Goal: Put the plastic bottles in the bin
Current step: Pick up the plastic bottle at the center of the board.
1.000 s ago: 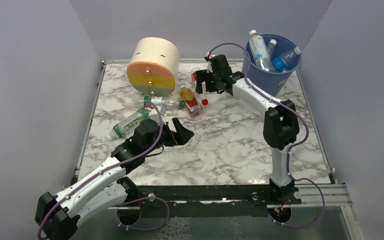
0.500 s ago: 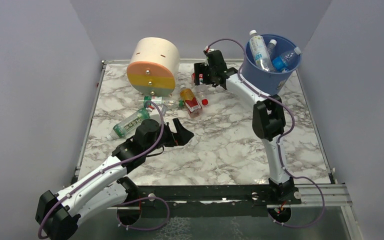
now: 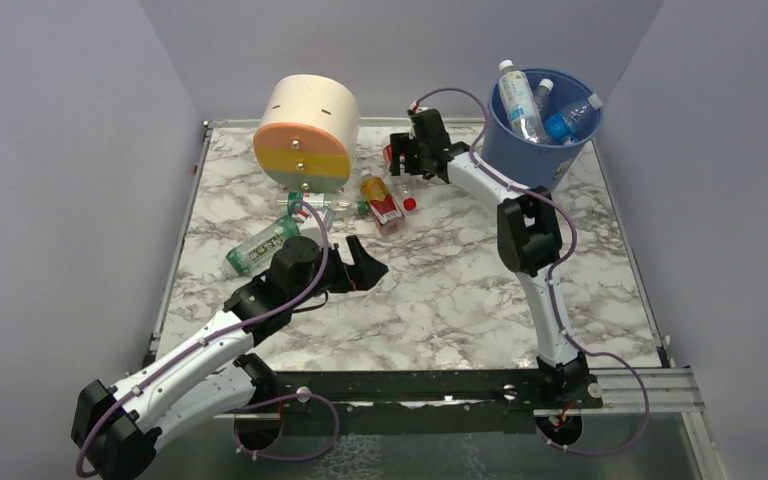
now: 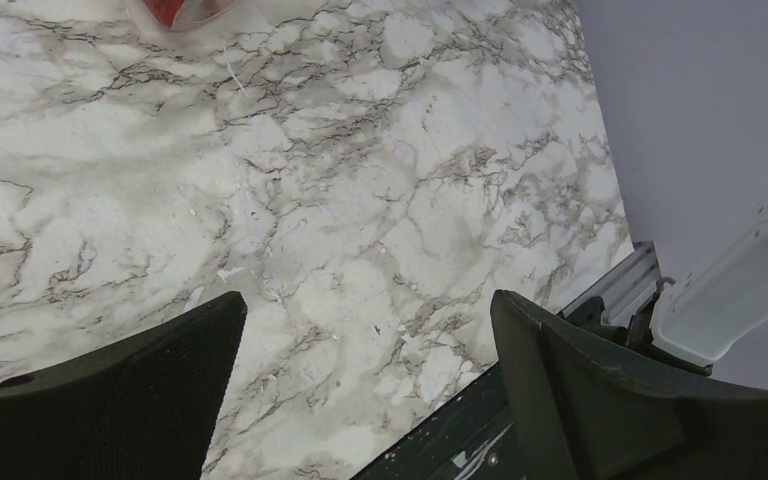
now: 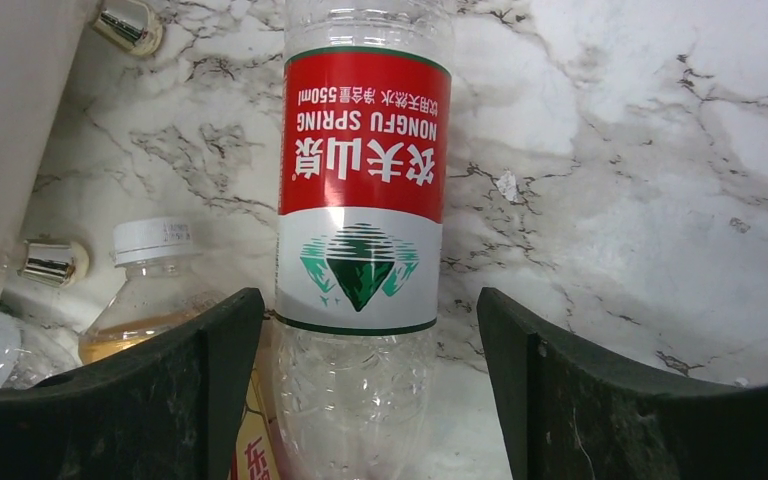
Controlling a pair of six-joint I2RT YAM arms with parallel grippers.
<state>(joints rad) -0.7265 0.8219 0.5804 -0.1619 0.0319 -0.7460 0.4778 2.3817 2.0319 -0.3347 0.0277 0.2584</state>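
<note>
Marbled white tabletop (image 3: 460, 290). Upper centre, we note right gripper (image 3: 401, 163), jaws spread astride a clear red-labelled plastic bottle (image 5: 365, 150); left gripper (image 3: 365, 265), mid-frame, gapes wide over marble.

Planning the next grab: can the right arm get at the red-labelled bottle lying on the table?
Probably yes. The right claw hangs open over the red-labelled bottle, a finger on each side; only the orange-tinted bottle crowds one finger.

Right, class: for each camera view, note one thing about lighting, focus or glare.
Top external: even, soft light, only faint shadows on the table, all sharp. Left wrist: marble crisp, dark fingers show little detail. Right wrist: red-label bottle in focus, print readable, no strong glare.
</note>
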